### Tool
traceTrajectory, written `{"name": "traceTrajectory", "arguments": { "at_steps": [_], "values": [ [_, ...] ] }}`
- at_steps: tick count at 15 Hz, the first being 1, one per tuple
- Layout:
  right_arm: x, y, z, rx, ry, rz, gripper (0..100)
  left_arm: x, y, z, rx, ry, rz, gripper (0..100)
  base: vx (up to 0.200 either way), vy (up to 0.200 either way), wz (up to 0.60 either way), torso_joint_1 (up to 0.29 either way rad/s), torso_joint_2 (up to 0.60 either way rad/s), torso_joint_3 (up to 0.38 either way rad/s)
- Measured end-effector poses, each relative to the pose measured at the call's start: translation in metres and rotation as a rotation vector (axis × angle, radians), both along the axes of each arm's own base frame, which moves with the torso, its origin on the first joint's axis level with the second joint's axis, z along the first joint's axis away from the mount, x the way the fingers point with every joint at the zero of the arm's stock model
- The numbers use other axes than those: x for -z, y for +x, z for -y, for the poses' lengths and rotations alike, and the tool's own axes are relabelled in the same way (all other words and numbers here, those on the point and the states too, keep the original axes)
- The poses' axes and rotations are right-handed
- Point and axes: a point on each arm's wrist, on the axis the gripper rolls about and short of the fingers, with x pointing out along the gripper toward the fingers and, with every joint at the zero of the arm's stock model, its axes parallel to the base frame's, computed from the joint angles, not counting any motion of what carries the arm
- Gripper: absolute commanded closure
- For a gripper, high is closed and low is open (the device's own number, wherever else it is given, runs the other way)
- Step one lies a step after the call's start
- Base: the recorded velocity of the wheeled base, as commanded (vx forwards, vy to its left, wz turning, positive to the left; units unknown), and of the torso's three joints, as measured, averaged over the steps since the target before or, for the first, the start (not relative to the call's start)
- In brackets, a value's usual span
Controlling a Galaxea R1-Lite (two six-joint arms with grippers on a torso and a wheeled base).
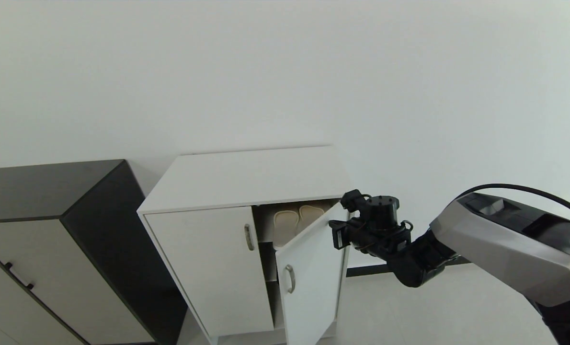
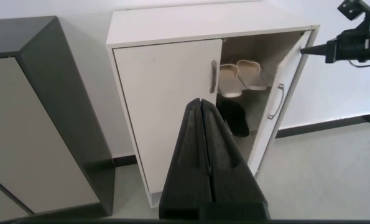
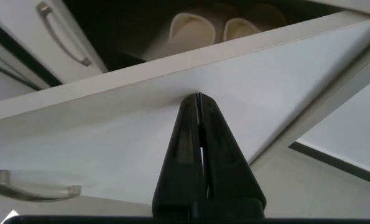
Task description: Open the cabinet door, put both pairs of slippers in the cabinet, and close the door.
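Note:
The white cabinet [image 1: 246,175] stands against the wall with its left door [image 1: 203,268] closed and its right door [image 1: 313,268] partly open. A beige pair of slippers [image 1: 287,223] lies on the top shelf, also seen in the left wrist view [image 2: 240,74] and the right wrist view [image 3: 191,28]. A black pair of slippers [image 2: 234,117] lies on the shelf below. My right gripper [image 1: 335,235] is shut, its tip [image 3: 199,96] against the outer face of the right door [image 3: 110,143] near the top edge. My left gripper [image 2: 200,102] is shut and holds nothing, well back from the cabinet front.
A dark grey and beige cabinet [image 1: 40,191] stands close to the left of the white one. Bare light floor [image 1: 433,306] lies to the right of the open door, under my right arm. A white wall is behind.

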Motion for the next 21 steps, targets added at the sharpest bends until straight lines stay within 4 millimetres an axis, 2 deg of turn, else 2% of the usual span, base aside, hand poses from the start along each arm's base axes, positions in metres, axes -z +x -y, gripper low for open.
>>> {"name": "traceTrajectory", "arguments": {
  "at_steps": [9, 21],
  "values": [
    [0.004, 0.036, 0.000, 0.074, 0.015, 0.046, 100, 0.000, 0.000, 0.000, 0.000, -0.001, 0.000, 100, 0.000, 0.000, 0.00, 0.000, 0.00, 0.000],
    [0.009, 0.038, 0.003, 0.079, 0.008, 0.042, 100, 0.000, 0.000, 0.000, -0.001, -0.003, 0.000, 100, 0.000, 0.000, 0.00, 0.000, 0.00, 0.000]
  ]
}}
